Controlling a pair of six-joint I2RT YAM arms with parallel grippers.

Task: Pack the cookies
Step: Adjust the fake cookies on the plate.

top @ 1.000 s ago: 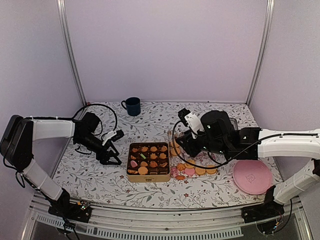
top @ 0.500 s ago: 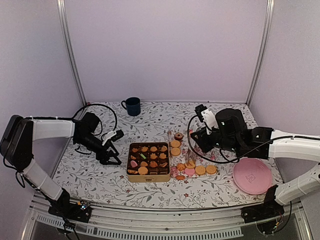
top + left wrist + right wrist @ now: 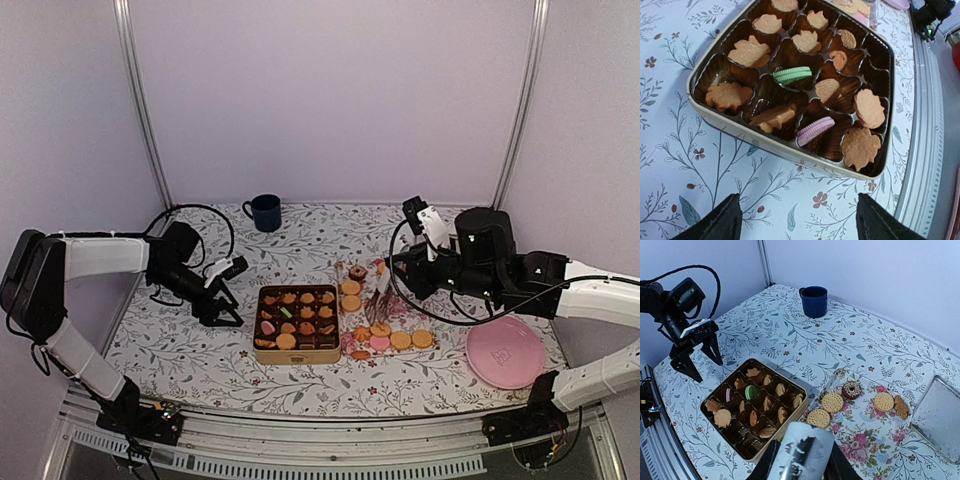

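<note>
Golden, pink and green cookies (image 3: 860, 147) sit in the brown cells of a gold tin (image 3: 790, 152), which is also in the top view (image 3: 297, 350). More loose cookies (image 3: 400, 340) lie on a floral mat (image 3: 920, 440) right of the tin, with round ones (image 3: 832, 402) and a chocolate ring (image 3: 851, 389) nearest it. My left gripper (image 3: 800, 225) hovers open above the table just left of the tin, with nothing between its fingers. My right gripper (image 3: 802, 467) hovers above the mat, shut on a slotted spatula.
A dark blue mug (image 3: 265, 212) stands at the back centre. A large pink plate (image 3: 505, 352) lies near the front right. A grey metal lid (image 3: 940, 415) rests right of the mat. The table's front rail (image 3: 930, 150) runs close by the tin.
My right arm has pulled back to the right, carrying the slotted spatula, and its jaws have narrowed. The left arm has stayed put.
</note>
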